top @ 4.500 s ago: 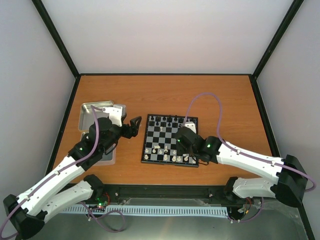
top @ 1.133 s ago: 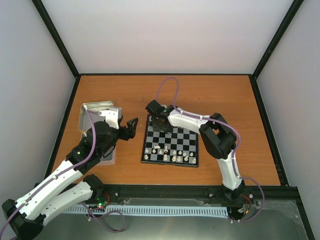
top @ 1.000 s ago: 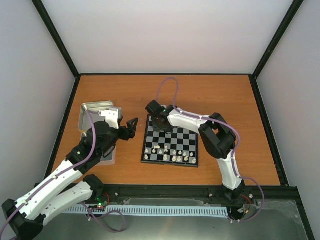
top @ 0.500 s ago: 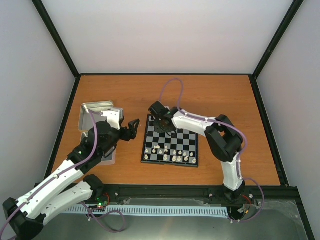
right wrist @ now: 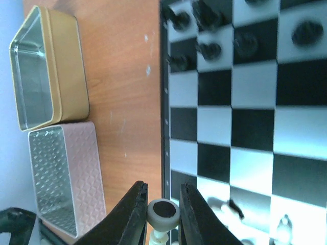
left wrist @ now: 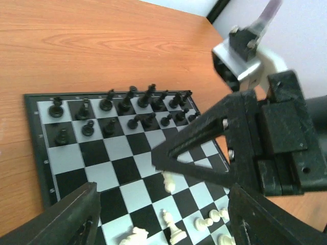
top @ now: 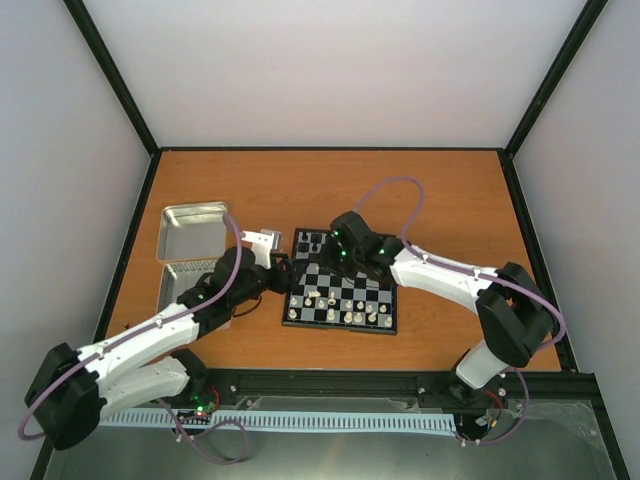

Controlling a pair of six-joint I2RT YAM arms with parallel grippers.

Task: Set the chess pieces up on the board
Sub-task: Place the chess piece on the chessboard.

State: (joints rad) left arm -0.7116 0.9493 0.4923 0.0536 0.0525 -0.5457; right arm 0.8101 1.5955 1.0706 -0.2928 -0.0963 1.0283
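Note:
The board (top: 366, 286) lies at the table's middle, and shows in the left wrist view (left wrist: 102, 173) and the right wrist view (right wrist: 250, 122). Black chess pieces (top: 315, 242) stand in its far rows (left wrist: 127, 104). Cream-white pieces (top: 350, 317) stand or lie along the near rows (left wrist: 173, 232). My right gripper (right wrist: 163, 204) is shut on a cream-white piece (right wrist: 163, 213), its dark round base facing the camera, above the board's left part (top: 325, 265). That piece (left wrist: 170, 182) hangs just above a square. My left gripper (top: 283, 275) is open and empty at the board's left edge.
Two shallow metal tins, one shiny (top: 192, 218) and one with a diamond pattern (top: 180, 282), lie left of the board; both show in the right wrist view (right wrist: 43, 66). Black frame rails bound the orange table.
My left arm has swung right to the board's left edge, uncovering the tins. My right arm has stretched out rightward, and its gripper has moved from the far-left corner towards the board's middle-left.

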